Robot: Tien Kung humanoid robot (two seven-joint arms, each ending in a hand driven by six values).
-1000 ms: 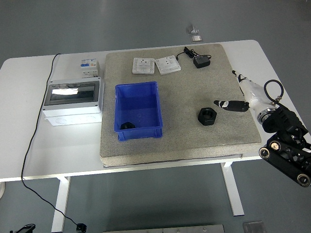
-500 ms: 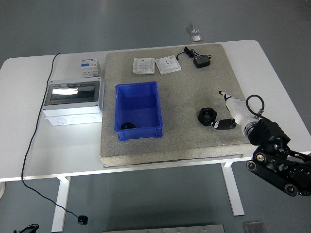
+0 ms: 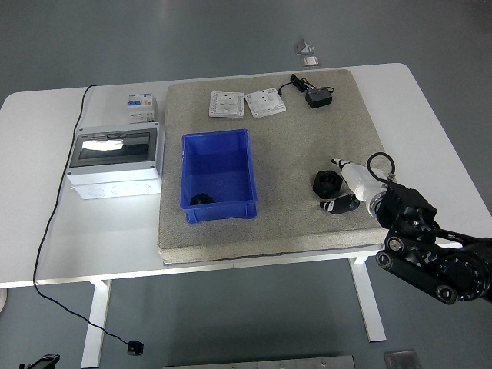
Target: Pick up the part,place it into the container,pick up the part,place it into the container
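Note:
A black hexagonal nut part (image 3: 327, 183) lies on the grey mat (image 3: 307, 146), right of the blue container (image 3: 219, 174). A second black part (image 3: 200, 199) lies inside the container at its near left corner. My right hand (image 3: 338, 184) comes in from the lower right, with white fingers (image 3: 354, 175) spread just right of the nut and a dark thumb (image 3: 339, 205) below it. It holds nothing. My left hand is out of view.
A grey electrical box with a clear lid (image 3: 115, 161) stands left of the mat. Two white switch plates (image 3: 244, 103) and a black adapter (image 3: 317, 98) lie at the mat's far edge. A small breaker (image 3: 141, 107) sits behind the box.
My right hand has moved left and toward the table's near edge, from beside the mat's right edge to right next to the nut. The nut has not moved.

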